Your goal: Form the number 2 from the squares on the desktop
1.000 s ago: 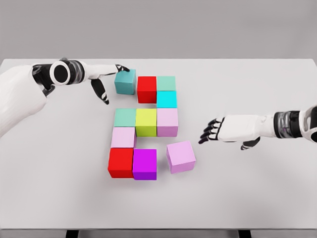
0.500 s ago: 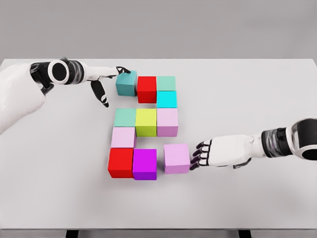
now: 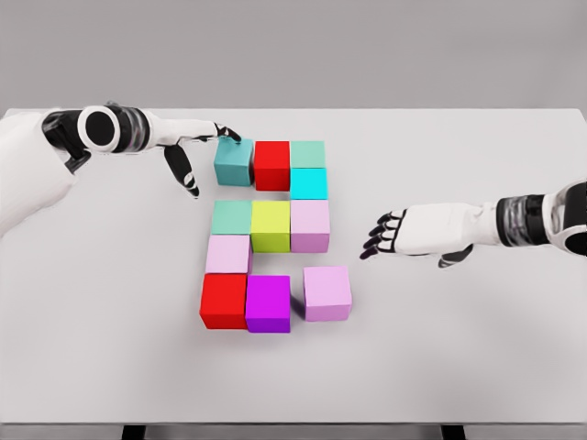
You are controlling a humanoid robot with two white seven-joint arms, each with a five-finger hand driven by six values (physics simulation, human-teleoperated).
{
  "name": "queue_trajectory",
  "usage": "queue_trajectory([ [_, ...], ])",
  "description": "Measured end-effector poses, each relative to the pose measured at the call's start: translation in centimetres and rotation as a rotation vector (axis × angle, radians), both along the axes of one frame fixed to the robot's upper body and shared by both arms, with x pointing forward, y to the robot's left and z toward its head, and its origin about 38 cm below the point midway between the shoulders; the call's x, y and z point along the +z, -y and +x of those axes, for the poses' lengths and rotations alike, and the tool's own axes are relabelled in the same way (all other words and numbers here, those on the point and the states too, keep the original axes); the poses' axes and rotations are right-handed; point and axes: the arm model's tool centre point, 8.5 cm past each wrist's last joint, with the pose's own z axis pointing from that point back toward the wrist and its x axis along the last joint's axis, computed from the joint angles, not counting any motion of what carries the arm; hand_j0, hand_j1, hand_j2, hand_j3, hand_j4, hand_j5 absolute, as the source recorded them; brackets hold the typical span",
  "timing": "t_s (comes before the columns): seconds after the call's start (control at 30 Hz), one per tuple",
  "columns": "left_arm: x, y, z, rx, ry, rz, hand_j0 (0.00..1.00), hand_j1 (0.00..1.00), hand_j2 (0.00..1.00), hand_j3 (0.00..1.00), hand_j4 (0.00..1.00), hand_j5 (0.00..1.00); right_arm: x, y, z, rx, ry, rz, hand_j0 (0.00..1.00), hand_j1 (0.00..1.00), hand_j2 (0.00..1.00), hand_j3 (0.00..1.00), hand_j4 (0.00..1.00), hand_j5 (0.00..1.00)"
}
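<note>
Coloured cubes lie on the white table (image 3: 459, 348) in the shape of a 2. Top row: teal cube (image 3: 234, 161), red cube (image 3: 271, 165), pale green cube (image 3: 308, 153), with a cyan cube (image 3: 309, 183) below it. Middle row: green cube (image 3: 232, 217), yellow cube (image 3: 271, 225), pink cube (image 3: 310, 225). Below come a pink cube (image 3: 227, 254), red cube (image 3: 224, 301), magenta cube (image 3: 268, 303) and a pink cube (image 3: 327, 292) with a small gap to the magenta one. My left hand (image 3: 197, 156) is open, fingertips touching the teal cube's far edge. My right hand (image 3: 385, 236) hovers open, right of the cubes.
The left hand pushed the teal cube toward me, beside the red one. The right hand pushed the lower pink cube left and squared it, then drew back up and to the right.
</note>
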Motion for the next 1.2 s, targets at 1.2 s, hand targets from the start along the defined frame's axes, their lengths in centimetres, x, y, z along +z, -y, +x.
queue_trajectory([
  [1.2, -1.0, -3.6, -0.5, 0.022, -0.017, 0.076, 1.00, 1.00, 1.00, 1.00, 1.00, 1.00, 0.6, -2.9, -1.8, 0.101, -0.012, 0.039, 1.00, 1.00, 1.00, 1.00, 1.00, 1.00],
])
